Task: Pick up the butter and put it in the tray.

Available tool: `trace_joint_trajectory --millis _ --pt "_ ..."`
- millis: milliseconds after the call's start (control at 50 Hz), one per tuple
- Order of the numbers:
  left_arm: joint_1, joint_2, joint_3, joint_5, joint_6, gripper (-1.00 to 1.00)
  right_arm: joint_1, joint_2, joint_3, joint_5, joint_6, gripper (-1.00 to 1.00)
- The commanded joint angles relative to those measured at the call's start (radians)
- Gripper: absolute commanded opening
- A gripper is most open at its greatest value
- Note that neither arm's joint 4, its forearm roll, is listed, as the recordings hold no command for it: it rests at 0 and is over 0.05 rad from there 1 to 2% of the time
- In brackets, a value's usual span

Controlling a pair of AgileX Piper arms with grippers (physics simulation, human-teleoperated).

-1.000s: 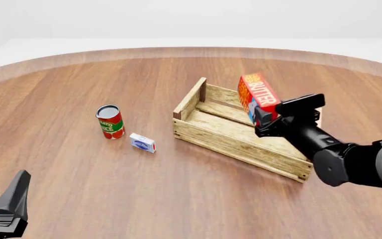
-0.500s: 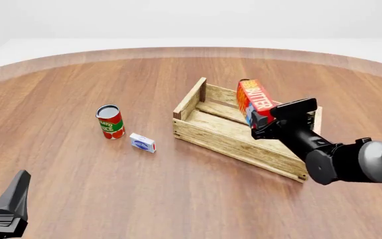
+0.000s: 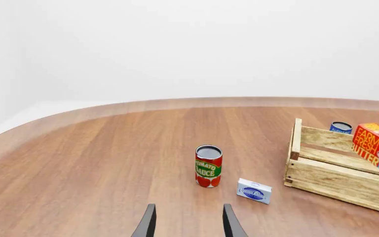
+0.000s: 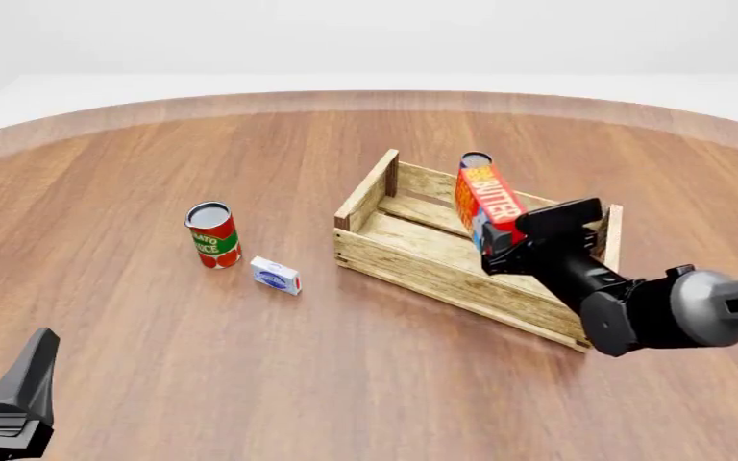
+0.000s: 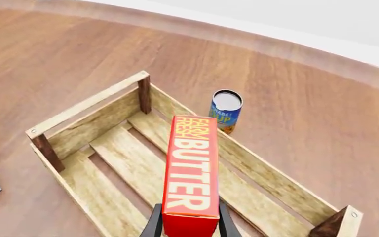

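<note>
Holding the butter [image 4: 486, 199] in my right gripper [image 4: 504, 242], fingers [image 5: 154, 226] closed on either side of the carton's lower end. In the right wrist view the carton [image 5: 191, 177] runs straight out from between the fingers, its lettered red face up and reading "FARM FRESH BUTTER". From the front it stands tilted, top leaning toward the far left, over the inside of the tray [image 4: 410, 256]. Whether its lower end touches the slats I cannot tell; the gripper hides it.

The tray sits right of centre on the wooden table [image 4: 280, 365], long axis running diagonally from far left to near right, dark posts at the corners. In the right wrist view the slatted floor [image 5: 128, 163] shows bare boards under the carton.

A blue can [image 5: 226, 111] stands just outside the tray's far wall; from the front only its top [image 4: 476, 159] shows behind the butter.

My left gripper [image 3: 187, 227] sits low at the near left of the table, fingers apart with nothing between them. Ahead of it stand a red-and-green can [image 3: 208, 166] and, just beside that, a small white-and-blue box [image 3: 254, 190]; both are well apart from the tray.
</note>
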Motion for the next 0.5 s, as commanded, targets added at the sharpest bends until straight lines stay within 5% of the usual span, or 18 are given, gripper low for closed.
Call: trace_joint_trajectory --millis 20,500 --pt "0.000 0.000 0.000 0.000 0.000 1.00 -0.004 0.010 -0.017 -0.016 0.017 -1.00" --pt "0.000 0.000 0.000 0.000 0.000 1.00 -0.001 0.024 -0.022 -0.020 0.021 -1.00"
